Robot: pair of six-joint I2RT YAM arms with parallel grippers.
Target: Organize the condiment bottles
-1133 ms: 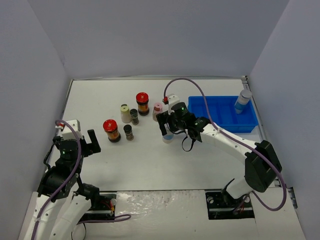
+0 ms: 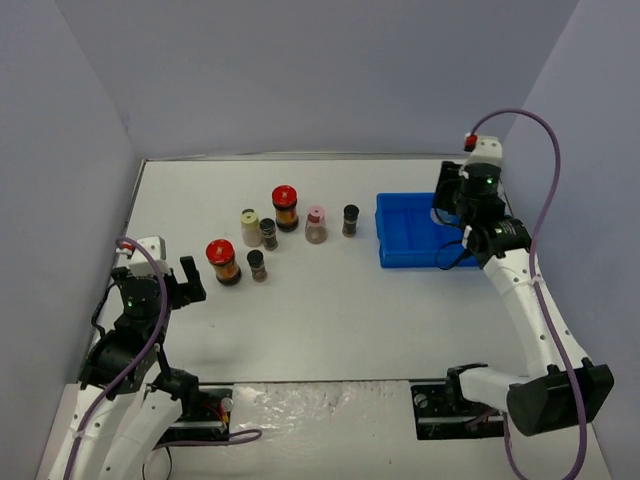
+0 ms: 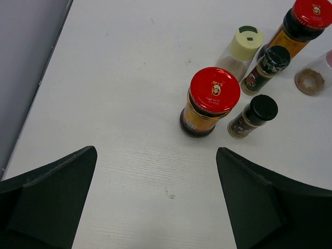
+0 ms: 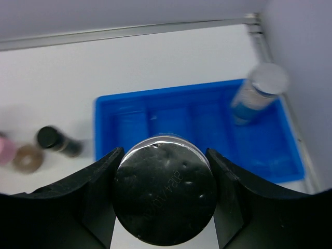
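The left jaws were wide open, holding nothing, near a red-lidded jar (image 3: 212,101) on the worktop (image 3: 129,78). Behind it stood a cream jar (image 2: 250,226) and a pink-capped jar (image 2: 316,224). Far right, the right jaws gripped a silver-lidded jar (image 4: 165,194) above the blue tray (image 4: 119,150) — a second silver-lidded jar (image 4: 257,93) stood inside, at the right end.

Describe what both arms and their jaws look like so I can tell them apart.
Both match: the left arm and right arm have white links, black joint housings, a green light near the wrist and a purple cable with a red plug. The jaws are matte black, broad wedges.
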